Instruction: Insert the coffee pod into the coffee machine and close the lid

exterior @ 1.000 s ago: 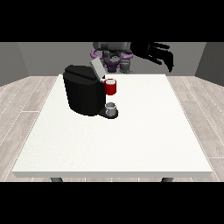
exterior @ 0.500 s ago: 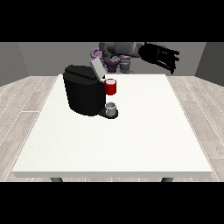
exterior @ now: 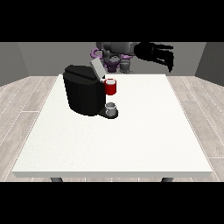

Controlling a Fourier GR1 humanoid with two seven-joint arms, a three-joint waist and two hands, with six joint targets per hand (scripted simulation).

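A grey thing (exterior: 112, 108) at the coffee machine (exterior: 84, 89), possibly the pod, is judged light, stiff, best pinched sideways. The hand at the view's right (exterior: 158, 53) is held high, fingers relaxed, holding nothing.

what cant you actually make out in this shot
- Front view: the robot's right hand does not show anywhere near the coffee machine.
- Whether the small grey thing at the machine's base is the pod: too small to tell.
- Inside of the machine under its raised lid: hidden by the body.
- Finger detail of the hand at the view's right: too small.

Coffee machine (exterior: 83, 89) blocks table (exterior: 131, 140) left-rear; right, front open
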